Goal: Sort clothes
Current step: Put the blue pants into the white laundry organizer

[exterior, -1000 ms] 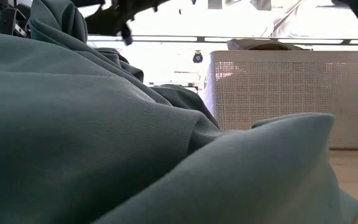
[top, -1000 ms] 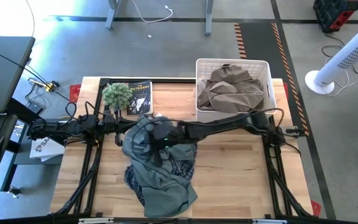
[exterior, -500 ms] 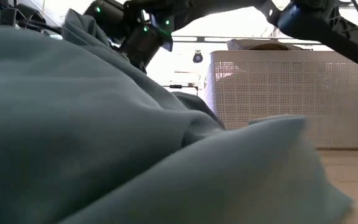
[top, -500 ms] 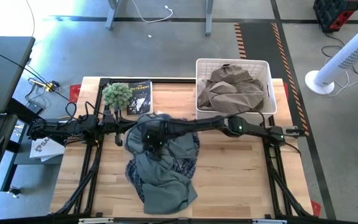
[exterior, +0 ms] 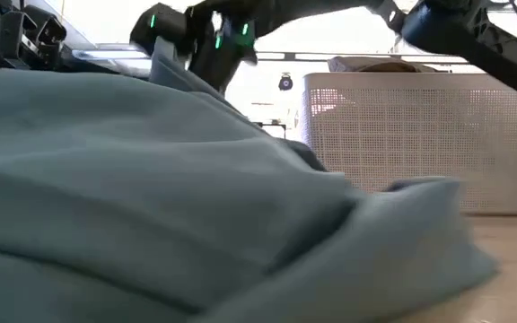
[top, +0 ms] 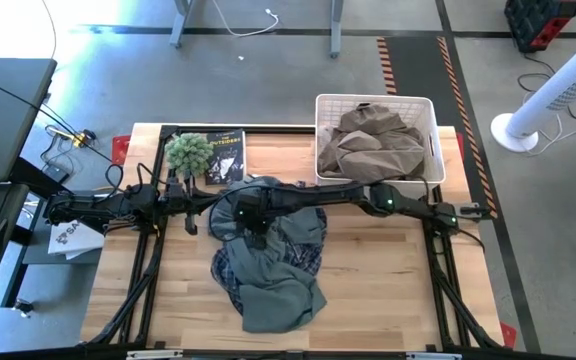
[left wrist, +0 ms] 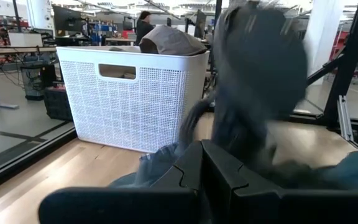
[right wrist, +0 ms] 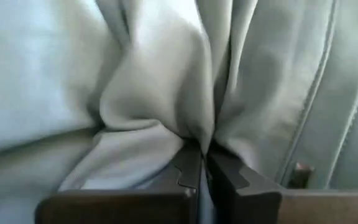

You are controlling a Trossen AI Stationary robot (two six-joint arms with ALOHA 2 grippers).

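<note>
A grey-blue garment [top: 268, 280] lies heaped at the table's middle, on top of the navy-and-white plaid shirt [top: 306, 252], whose edges show beneath it. My right gripper [top: 251, 222] reaches in from the table's right and is shut on the grey-blue garment's far part. In the low view this garment [exterior: 151, 197] fills the foreground. A tan-khaki garment [top: 373, 145] lies in the white basket [top: 430, 108] at the far right. My left gripper [left wrist: 202, 149] waits shut at the table's left, just beside the heap. The thin white garment is out of view. My right gripper pinches a gathered fold of the grey-blue garment [right wrist: 194, 127] between its two fingers, several layers bunched together. The fingers come from above, pointing down. Creases run toward the fingers, and the cloth rises to a peak [exterior: 167, 65] there. Its remainder lies on the table and the plaid shirt.
A green fuzzy plant [top: 188, 152] and a dark book [top: 224, 156] sit at the far left. Bare wood shows at the near right [top: 388, 290]. A black frame rail [top: 268, 130] runs along the far edge. A person [left wrist: 145, 25] stands in the room behind.
My right gripper has come down onto the grey-blue garment and taken hold of it. The cloth under it has been gathered up into a peak. The heap's near end has slid a little toward the table's right and far edges, baring more of the plaid shirt.
</note>
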